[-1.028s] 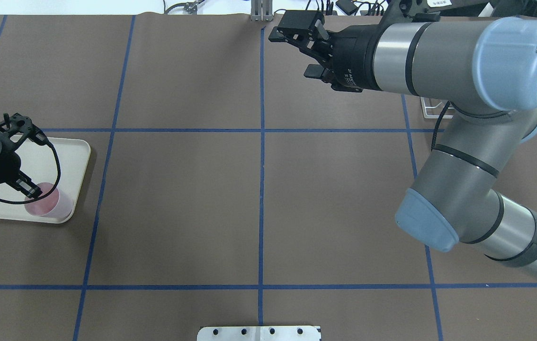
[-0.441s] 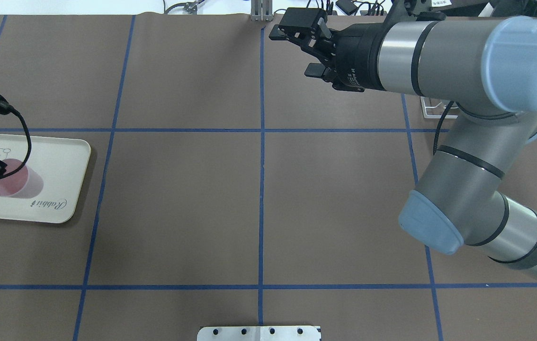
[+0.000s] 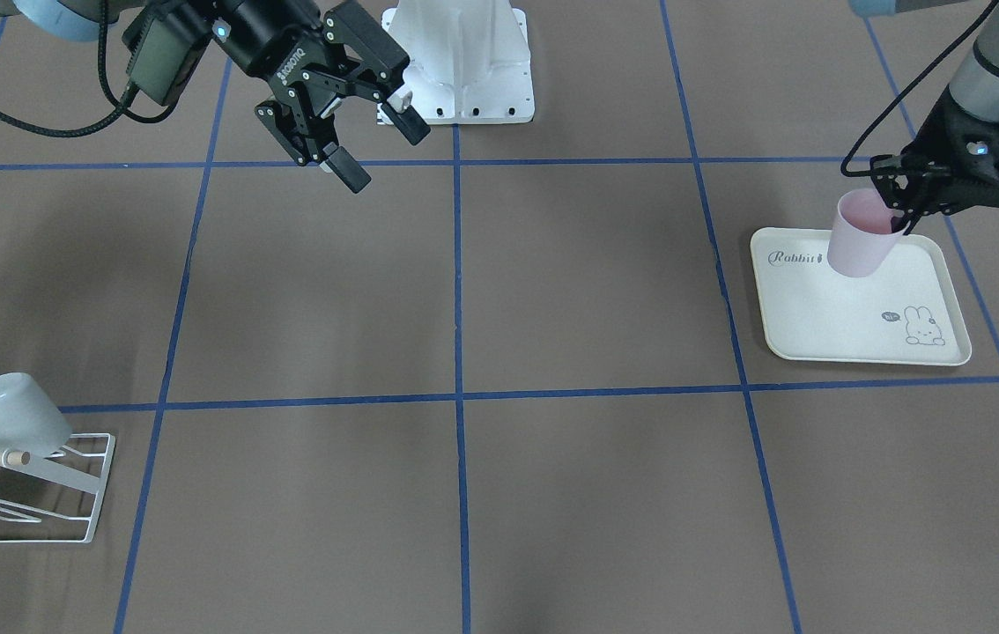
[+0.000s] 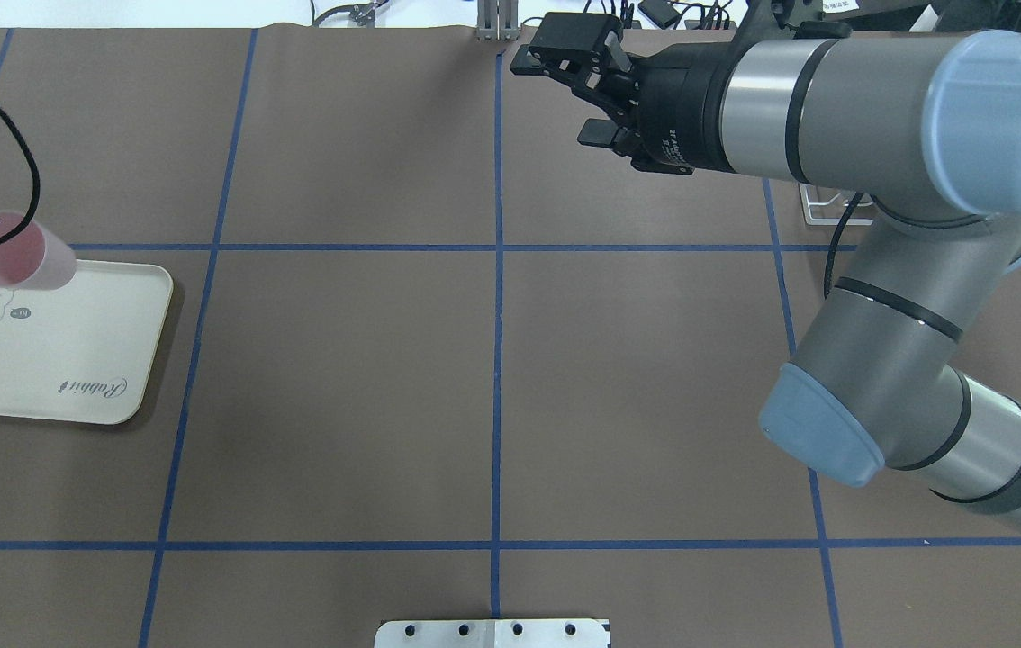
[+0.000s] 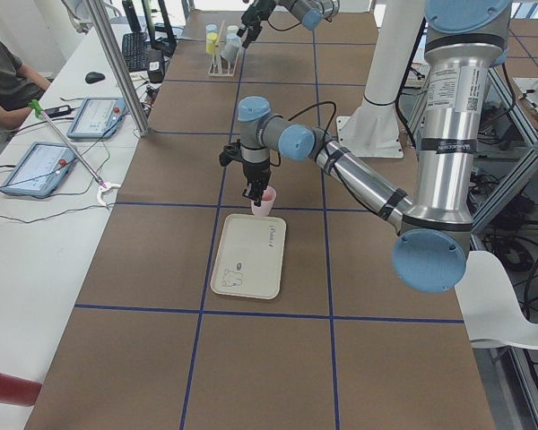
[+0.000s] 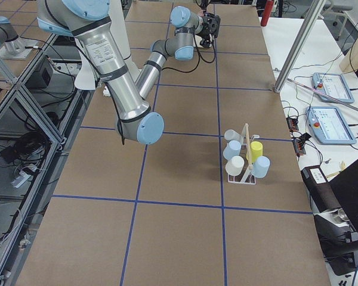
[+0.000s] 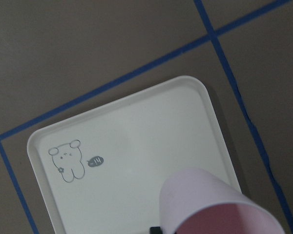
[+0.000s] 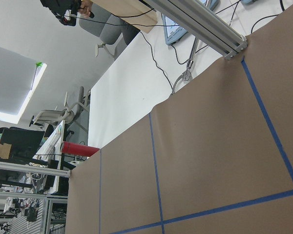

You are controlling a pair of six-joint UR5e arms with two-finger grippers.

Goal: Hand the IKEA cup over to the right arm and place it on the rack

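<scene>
Since a second ago the left gripper (image 3: 899,218) has lifted the pink IKEA cup (image 3: 859,239) off the cream tray (image 3: 825,317) and carried it across. Its jaws pinch the rim, and the cup hangs tilted just beneath them, with the tray below. Well apart from it, the right gripper (image 3: 383,151) hovers with jaws spread wide. The rack (image 3: 77,493), far from both, holds other cups (image 3: 19,414).

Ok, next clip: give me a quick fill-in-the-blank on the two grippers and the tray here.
1. The left gripper is shut on the pink ___.
2. The right gripper holds nothing; its jaws stand ___.
3. The cream tray carries a drawing of a ___.
Missing words: cup; open; rabbit.
</scene>
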